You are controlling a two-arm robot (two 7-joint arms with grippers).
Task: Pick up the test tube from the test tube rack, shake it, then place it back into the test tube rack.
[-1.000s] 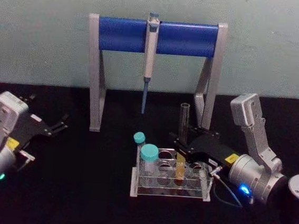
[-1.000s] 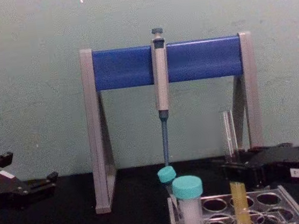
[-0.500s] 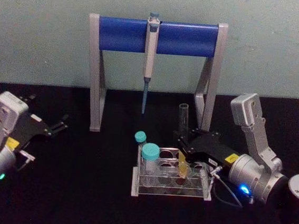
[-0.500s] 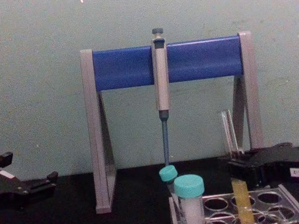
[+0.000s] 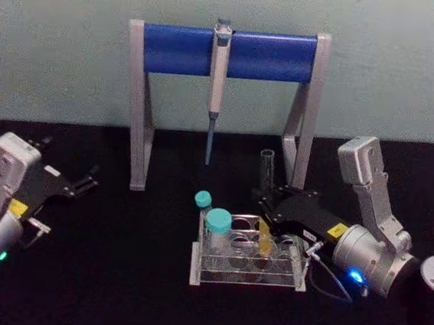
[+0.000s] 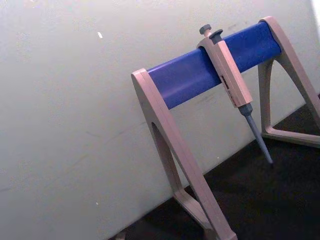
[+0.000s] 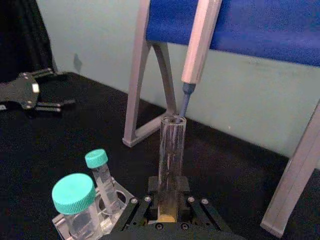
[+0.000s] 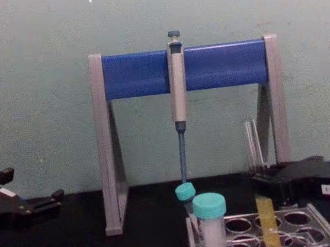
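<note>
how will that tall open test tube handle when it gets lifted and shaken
The test tube looks like thin clear glass, so probably fragile and slippery in the right hand. It has no cap, so the yellow liquid could splash out if shaken hard.

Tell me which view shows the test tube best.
Chest view: it sees the test tube side-on, with the clear top and the yellow liquid down in the rack; the right gripper hides its middle. Head view shows it small, from above. Right wrist view shows the clear top close, the lower part behind the gripper.

Pipette [image 5: 219, 70] on stand [image 5: 174, 48] (two teal-capped tubes [image 5: 217, 222])
</note>
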